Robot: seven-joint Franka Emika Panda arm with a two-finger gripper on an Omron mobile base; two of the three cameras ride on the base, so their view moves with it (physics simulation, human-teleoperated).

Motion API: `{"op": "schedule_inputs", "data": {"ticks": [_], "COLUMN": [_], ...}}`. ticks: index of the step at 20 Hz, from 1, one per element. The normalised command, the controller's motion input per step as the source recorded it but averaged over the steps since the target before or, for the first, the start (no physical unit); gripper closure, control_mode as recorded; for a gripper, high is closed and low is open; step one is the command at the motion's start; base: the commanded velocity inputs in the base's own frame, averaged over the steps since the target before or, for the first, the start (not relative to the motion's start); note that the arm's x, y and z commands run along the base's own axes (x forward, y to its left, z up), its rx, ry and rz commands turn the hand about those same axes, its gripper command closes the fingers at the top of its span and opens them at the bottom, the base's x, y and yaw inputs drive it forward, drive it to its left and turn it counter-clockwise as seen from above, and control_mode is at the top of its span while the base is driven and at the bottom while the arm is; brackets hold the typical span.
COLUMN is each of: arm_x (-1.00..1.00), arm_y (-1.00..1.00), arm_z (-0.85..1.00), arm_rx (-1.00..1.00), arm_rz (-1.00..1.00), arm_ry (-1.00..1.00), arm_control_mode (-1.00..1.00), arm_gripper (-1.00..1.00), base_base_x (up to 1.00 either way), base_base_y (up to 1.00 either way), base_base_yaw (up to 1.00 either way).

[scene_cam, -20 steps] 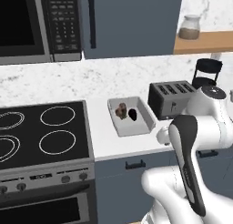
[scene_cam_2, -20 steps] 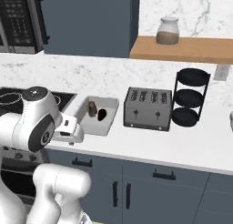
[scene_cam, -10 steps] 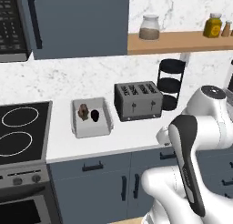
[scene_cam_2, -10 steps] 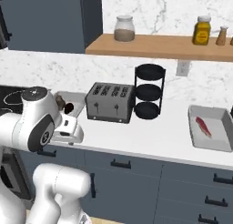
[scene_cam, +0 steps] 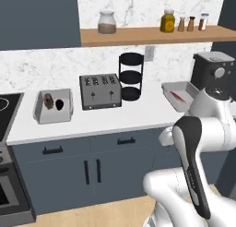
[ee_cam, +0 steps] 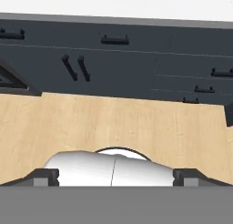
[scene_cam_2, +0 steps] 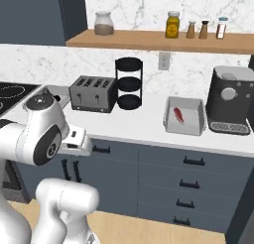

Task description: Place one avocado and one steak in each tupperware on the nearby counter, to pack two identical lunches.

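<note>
On the white counter (scene_cam: pixel 138 113) stand two tupperware boxes. The left tupperware (scene_cam: pixel 40 114) holds a brownish steak (scene_cam: pixel 48 100) and a black avocado (scene_cam: pixel 59 104) side by side. The right tupperware (scene_cam: pixel 183 87) (scene_cam_2: pixel 191 125), beside the coffee machine, holds a single red steak (scene_cam: pixel 177 96) (scene_cam_2: pixel 178 114). A second avocado is out of view. My gripper (ee_cam: pixel 116 177) is held low in front of the drawer fronts, looking at the wooden floor. Its fingertips (ee_cam: pixel 45 177) stand far apart, open, with nothing held.
A toaster (scene_cam: pixel 100 90) (scene_cam_2: pixel 93 93) and a black tiered stand (scene_cam: pixel 131 76) (scene_cam_2: pixel 129 83) sit between the boxes. A coffee machine (scene_cam: pixel 213 74) (scene_cam_2: pixel 230 100) stands at the right end. A wooden shelf (scene_cam_2: pixel 158 38) with jars hangs above. Blue-grey drawer fronts (ee_cam: pixel 113 63) face the hand.
The base has driven to the right, so the whole scene shifted left. The stove slid partly out of view; the right tupperware and coffee machine came in. The arm keeps its pose.
</note>
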Motion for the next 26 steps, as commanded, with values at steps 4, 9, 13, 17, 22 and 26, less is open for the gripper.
{"op": "schedule_inputs", "data": {"ticks": [4, 9, 13, 17, 22, 26], "arm_x": [0.0, 0.0, 0.0, 0.0, 0.0, 0.0], "arm_y": [0.0, 0.0, 0.0, 0.0, 0.0, 0.0], "arm_z": [0.0, 0.0, 0.0, 0.0, 0.0, 0.0], "arm_rx": [0.0, 0.0, 0.0, 0.0, 0.0, 0.0], "arm_rz": [0.0, 0.0, 0.0, 0.0, 0.0, 0.0], "arm_ry": [0.0, 0.0, 0.0, 0.0, 0.0, 0.0], "arm_control_mode": [1.0, 1.0, 1.0, 1.0, 1.0, 1.0], "arm_gripper": [-1.0, -1.0, -1.0, -1.0, -1.0, -1.0], "base_base_x": [-0.39, -0.05, 0.0, 0.0, 0.0, 0.0], "base_base_y": [-0.77, -0.92, -0.96, -0.92, -0.88, -0.75], "base_base_yaw": [0.0, 0.0, 0.0, 0.0, -0.02, -0.04]}}
